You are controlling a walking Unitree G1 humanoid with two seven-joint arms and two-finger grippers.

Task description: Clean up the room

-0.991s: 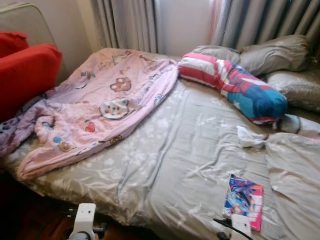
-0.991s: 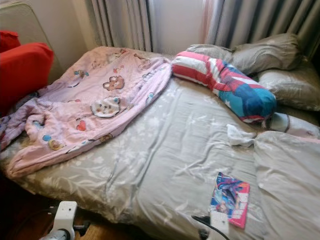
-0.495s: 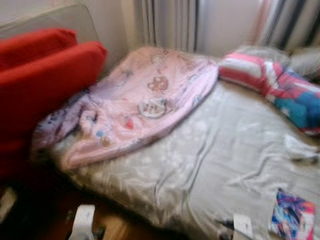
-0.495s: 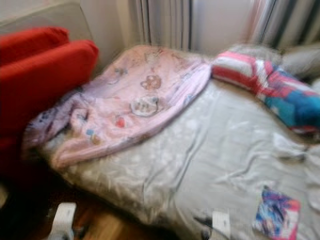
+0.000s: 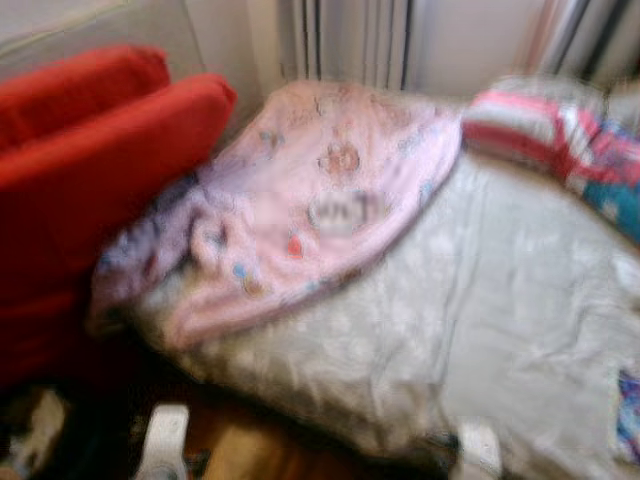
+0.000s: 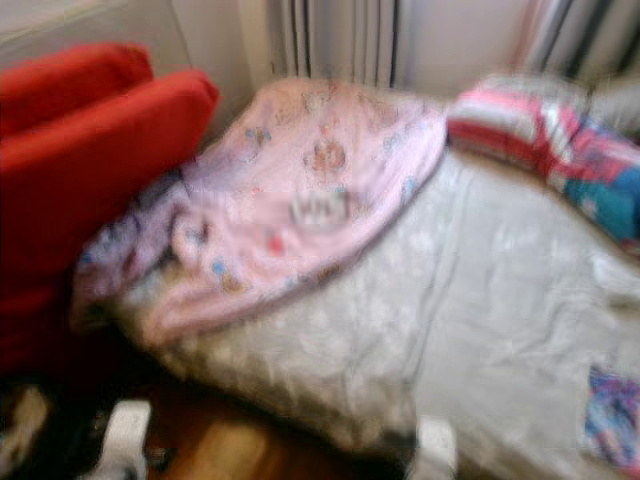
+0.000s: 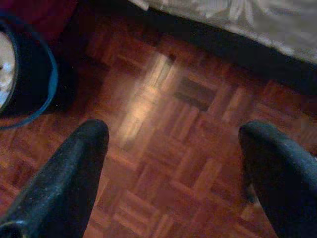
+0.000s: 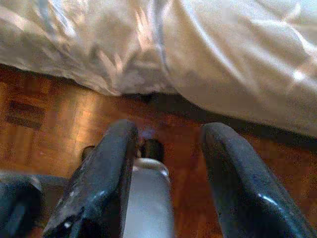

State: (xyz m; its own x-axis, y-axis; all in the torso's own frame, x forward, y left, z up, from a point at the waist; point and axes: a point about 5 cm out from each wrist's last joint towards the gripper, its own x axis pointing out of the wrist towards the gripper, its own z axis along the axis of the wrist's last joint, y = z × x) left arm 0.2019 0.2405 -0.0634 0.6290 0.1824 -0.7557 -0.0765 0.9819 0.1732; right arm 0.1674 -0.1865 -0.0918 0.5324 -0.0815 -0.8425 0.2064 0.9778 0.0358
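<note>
Head views blurred. Pink blanket [image 5: 310, 200] left crumpled across bed [image 5: 500, 300] corner, beside red cushion [image 5: 90, 170]; judged next to be tidied. Left gripper [image 7: 173, 148] held low over floor [image 7: 188, 163], fingers apart, empty. Right gripper [image 8: 168, 163] likewise spread, empty, near bed edge.

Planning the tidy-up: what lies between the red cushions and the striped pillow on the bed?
The pink blanket, crumpled over the grey sheet, in the eye views.
</note>
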